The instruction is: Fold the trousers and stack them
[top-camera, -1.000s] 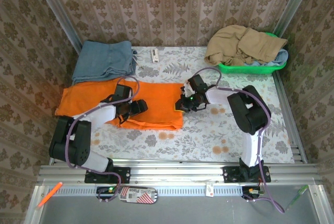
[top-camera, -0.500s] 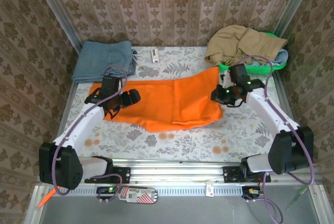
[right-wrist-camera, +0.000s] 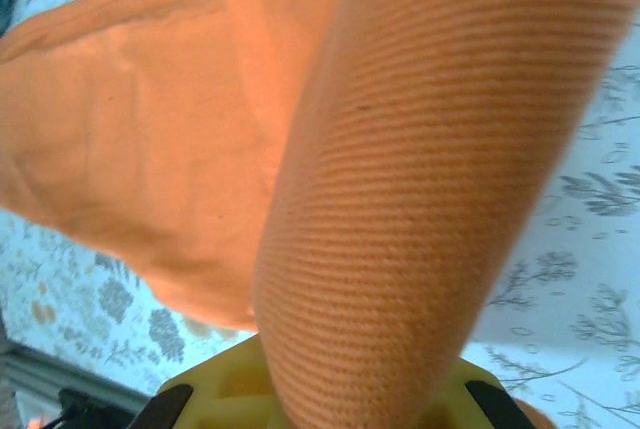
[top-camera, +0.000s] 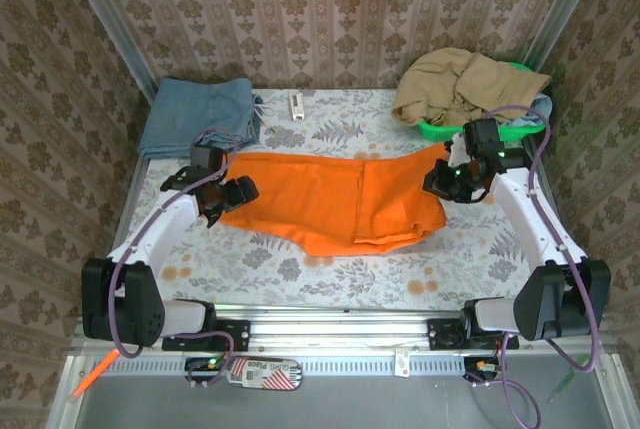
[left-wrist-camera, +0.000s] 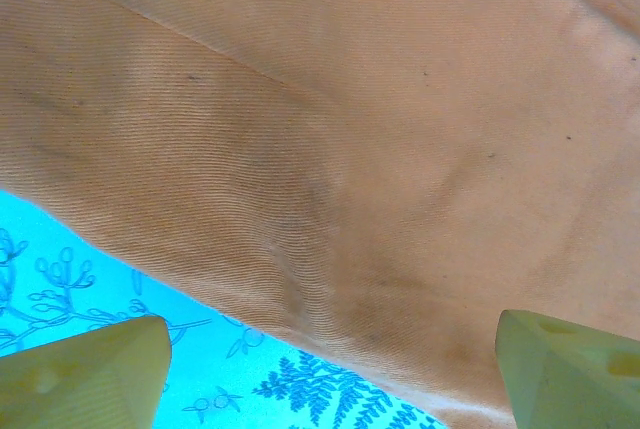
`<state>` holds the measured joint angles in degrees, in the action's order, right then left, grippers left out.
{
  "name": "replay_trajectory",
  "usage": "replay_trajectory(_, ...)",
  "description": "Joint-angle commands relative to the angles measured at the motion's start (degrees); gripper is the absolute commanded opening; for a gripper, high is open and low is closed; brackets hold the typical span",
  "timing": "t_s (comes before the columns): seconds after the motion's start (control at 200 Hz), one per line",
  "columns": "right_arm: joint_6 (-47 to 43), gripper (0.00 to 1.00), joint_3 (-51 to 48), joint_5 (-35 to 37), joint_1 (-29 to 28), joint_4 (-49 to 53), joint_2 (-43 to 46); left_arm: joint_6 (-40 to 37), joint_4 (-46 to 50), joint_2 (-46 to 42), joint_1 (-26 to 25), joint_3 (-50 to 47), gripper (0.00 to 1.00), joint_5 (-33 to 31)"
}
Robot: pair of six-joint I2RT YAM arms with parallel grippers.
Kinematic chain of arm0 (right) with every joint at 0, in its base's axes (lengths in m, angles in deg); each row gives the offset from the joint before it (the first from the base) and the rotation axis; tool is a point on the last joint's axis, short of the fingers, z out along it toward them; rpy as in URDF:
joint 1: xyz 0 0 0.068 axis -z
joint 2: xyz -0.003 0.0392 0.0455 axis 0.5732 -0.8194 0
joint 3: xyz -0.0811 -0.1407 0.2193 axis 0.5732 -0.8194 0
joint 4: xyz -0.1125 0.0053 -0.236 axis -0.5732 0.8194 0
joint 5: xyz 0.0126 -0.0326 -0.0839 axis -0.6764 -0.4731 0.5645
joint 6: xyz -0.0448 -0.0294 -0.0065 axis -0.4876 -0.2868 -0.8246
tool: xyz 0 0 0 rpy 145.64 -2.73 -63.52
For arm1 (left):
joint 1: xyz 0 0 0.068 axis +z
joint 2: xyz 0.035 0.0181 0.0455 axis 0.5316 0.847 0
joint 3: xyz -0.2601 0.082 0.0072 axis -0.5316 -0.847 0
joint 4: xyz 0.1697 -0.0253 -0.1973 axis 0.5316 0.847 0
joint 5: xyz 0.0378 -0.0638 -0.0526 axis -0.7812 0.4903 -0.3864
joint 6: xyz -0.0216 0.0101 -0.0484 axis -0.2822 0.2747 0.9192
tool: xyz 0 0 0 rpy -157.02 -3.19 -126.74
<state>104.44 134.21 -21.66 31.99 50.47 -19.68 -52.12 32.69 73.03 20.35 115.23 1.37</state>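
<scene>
I am working the spreading step, as I judge it: the trousers [top-camera: 330,199] are lying stretched across the middle of the surface [top-camera: 400,269], one orange band running from the left tool [top-camera: 228,194] to the right tool [top-camera: 443,184]. They are not yet folded. A loose lobe is sagging toward me near the centre, and an overlapped panel is showing on the right half.

The right tool is gripping the right end of the trousers, its jaws pressed together on the cloth. In its wrist view the fabric [right-wrist-camera: 400,199] is draping thick over the yellow fingers [right-wrist-camera: 220,394] and hanging taut back toward the surface.

The left tool is hovering over the left end with its jaws standing wide apart. Its fingertips [left-wrist-camera: 90,379] are framing bare cloth [left-wrist-camera: 330,149] and gripping nothing.

The blue-grey garment [top-camera: 197,114] is lying at the far left. The tan garment [top-camera: 465,84] is heaped on the green basket [top-camera: 480,131], just beyond the right tool.

Next, I am thinking the left tool needs to come down and pinch its end, so both ends can be pulled level and the sag flattened before any fold. The right tool should be avoiding the basket rim as it goes.
</scene>
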Motion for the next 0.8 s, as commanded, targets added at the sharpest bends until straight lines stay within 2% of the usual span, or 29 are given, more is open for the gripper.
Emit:
replay_trajectory(0.0, 4.05, 0.0, 3.31, -3.28, -4.69, -0.68, 0.55, -1.81, 3.71, -1.12, 0.74, 3.11, 0.85, -1.48)
replay_trajectory(0.165, 12.62, 0.0, 9.2, 1.41, -16.36, -3.57, -1.45, -2.78, 8.3, -3.14, 2.21, 6.87, 0.85, -3.38)
replay_trajectory(0.24, 16.16, 0.0, 12.38, 2.32, -20.81, -5.63, -3.51, -2.96, 9.5, -3.83, 4.76, 8.11, 0.85, -3.44)
replay_trajectory(0.365, 19.7, 0.0, 20.61, 6.87, -27.24, -6.54, -11.4, -1.84, 9.6, -4.4, 10.29, 8.48, 0.84, -0.4)
replay_trajectory(0.515, 24.1, 0.0, 30.5, 8.1, -32.96, -9.72, -22.28, -1.37, 9.98, -6.65, 12.38, 8.48, 0.84, 0.97)
replay_trajectory(0.615, 26.59, 0.0, 37.71, 6.72, -36.0, -11.49, -30.71, -0.92, 10.42, -7.35, 14.58, 8.77, 0.84, 2.43)
replay_trajectory(0.795, 24.36, 0.0, 57.18, 4.67, -41.01, -6.36, -46.64, -1.61, 11.39, -8.29, 17.28, 8.69, 0.84, 4.49)
